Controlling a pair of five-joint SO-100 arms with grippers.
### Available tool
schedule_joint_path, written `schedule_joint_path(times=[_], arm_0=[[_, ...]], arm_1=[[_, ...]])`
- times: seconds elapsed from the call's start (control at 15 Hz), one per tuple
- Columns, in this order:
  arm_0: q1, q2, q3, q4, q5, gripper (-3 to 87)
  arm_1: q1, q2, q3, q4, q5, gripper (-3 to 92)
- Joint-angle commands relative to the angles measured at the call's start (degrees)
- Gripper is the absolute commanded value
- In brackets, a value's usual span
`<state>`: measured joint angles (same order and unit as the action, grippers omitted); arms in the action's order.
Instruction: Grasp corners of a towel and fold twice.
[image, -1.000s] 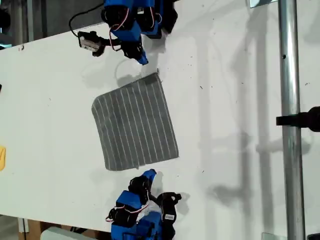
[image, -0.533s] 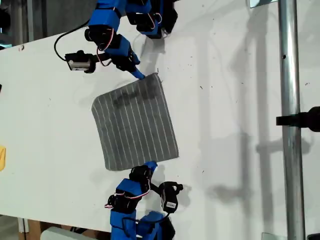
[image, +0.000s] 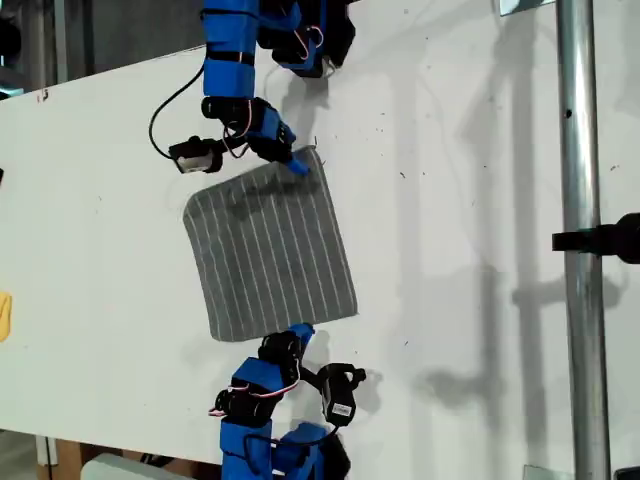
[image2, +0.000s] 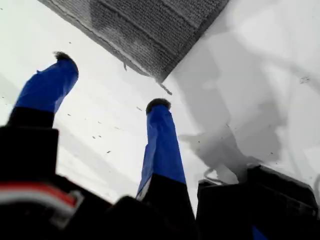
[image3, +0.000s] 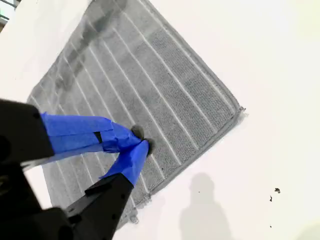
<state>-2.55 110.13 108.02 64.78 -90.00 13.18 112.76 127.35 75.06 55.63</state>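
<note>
**A:** Where's the towel (image: 270, 250) sitting right now?

**B:** Flat on the white bench (image: 450, 200), spread out in one layer with the stripes showing, roughly mid-frame in the exterior view. It's between my two arms, a bit skewed.

**A:** And the grippers?

**B:** My first gripper (image2: 111, 82) is the one coming in from the top edge of the exterior view (image: 290, 338). Its jaws are spread wide, nothing in them, and both tips are over bare bench. One towel corner (image2: 159, 79) sits just past the tips, not touching as far as I can see.

**A:** The other one?

**B:** My second gripper (image3: 140, 140) reaches up from the bottom of the exterior view (image: 295, 165). It's over the towel itself, close to an edge and not far from another corner (image3: 239, 111). The jaws are clenched, blue tips pressed together right at the fabric. Can't tell whether any cloth is actually pinched between them, and the towel looks flat there.

**A:** Anything else around?

**B:** A small yellow thing (image: 4, 315) at the exterior view's left edge, well away from the towel, and a metal pole (image: 578, 250) down that view's right side.
</note>
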Motion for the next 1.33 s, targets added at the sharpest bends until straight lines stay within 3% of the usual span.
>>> schedule_joint_path(times=[0.0,0.13,0.27,0.6,0.8,0.87,0.93,1.07,1.27], arm_0=[[0.6,0.3,-3.3,0.7,-0.5,-2.9],[0.2,0.2,-3.3,0.7,-0.4,-2.9],[-0.2,0.0,-3.3,0.8,-0.4,-2.9],[-0.4,-0.4,-3.3,2.0,-1.5,-2.9],[-0.2,-1.8,-7.3,5.5,-1.1,-2.4],[-0.2,-3.5,-10.7,6.7,0.7,3.3],[-0.1,-5.4,-14.5,6.4,4.3,18.0],[0.1,-9.0,-20.7,3.4,15.0,29.6],[0.0,-18.9,-27.9,6.0,21.6,27.2]], arm_1=[[0.6,-3.4,4.7,-11.3,-0.8,30.5],[1.7,-11.5,4.0,-15.2,-1.0,29.4],[2.4,-13.0,2.0,-16.3,-1.7,15.9],[2.7,-14.5,-0.4,-18.2,-2.9,1.8],[1.5,-14.4,-0.7,-19.7,-2.9,-0.2],[1.3,-14.4,-0.7,-20.0,-2.9,-0.2],[1.1,-14.4,-0.7,-20.3,-2.9,-0.2],[1.1,-14.4,-0.7,-20.3,-2.9,-0.2],[0.8,-14.1,-0.4,-20.3,-2.5,-0.2]])
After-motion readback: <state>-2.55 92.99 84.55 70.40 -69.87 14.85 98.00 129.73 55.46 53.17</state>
